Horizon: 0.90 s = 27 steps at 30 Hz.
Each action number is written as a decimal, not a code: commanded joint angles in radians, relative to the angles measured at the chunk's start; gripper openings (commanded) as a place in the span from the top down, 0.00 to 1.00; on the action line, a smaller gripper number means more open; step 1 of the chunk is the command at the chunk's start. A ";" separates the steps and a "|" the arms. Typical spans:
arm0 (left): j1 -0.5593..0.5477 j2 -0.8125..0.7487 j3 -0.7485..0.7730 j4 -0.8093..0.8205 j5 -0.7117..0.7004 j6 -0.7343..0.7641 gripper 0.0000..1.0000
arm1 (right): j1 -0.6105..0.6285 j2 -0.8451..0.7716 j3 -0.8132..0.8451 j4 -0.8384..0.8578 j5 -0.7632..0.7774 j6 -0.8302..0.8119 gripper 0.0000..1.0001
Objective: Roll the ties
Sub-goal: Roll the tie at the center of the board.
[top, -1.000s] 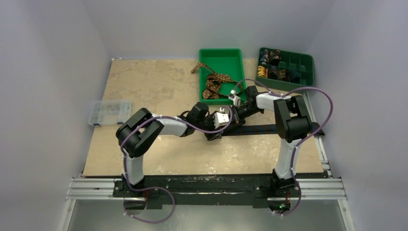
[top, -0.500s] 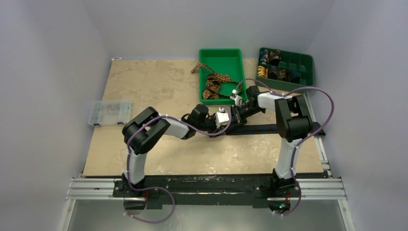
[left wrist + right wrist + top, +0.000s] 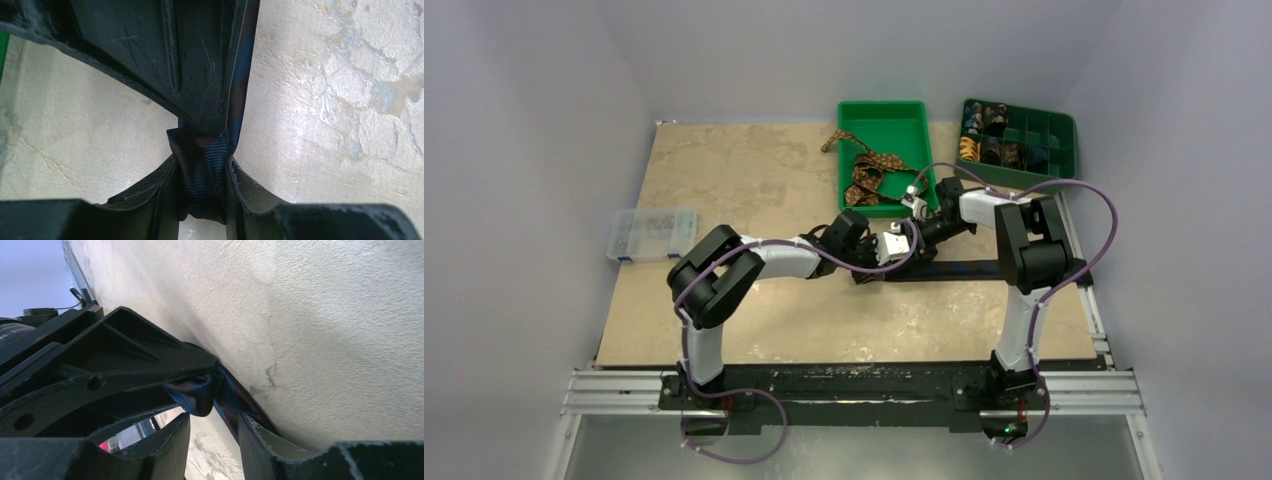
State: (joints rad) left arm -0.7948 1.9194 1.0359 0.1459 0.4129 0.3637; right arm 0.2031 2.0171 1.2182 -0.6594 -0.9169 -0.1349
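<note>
Left pincer (image 3: pixel 200 160) is clenching the folded end of the dark tie (image 3: pixel 964 268) mid-desk (image 3: pixel 724 180). Right pincer (image 3: pixel 214 416) is straddling the same fold from the far-right side, and I can't tell if it's gripping. The tie's long axis is running left-right, with the tail trailing right under the right arm, so I'd expect the roll to travel rightward. Brown tie (image 3: pixel 869 175) is lying in the far green tray (image 3: pixel 882 105).

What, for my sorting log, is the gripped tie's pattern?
Tie: blue and dark-brown stripes; left wrist view.
</note>
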 commanded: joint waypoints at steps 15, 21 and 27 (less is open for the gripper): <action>0.005 0.058 0.077 -0.341 -0.082 0.105 0.83 | 0.029 0.025 -0.039 0.197 -0.165 0.174 0.66; 0.005 0.058 0.079 -0.341 -0.085 0.076 0.72 | 0.036 0.052 -0.008 0.086 -0.102 0.053 1.00; 0.042 0.027 0.029 -0.231 0.003 -0.018 0.47 | 0.032 0.050 -0.030 0.029 0.052 -0.055 1.00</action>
State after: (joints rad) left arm -0.7876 1.9301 1.1275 -0.0513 0.3931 0.4080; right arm 0.2298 2.0575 1.2057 -0.5533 -1.0180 -0.1101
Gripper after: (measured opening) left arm 0.458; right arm 0.024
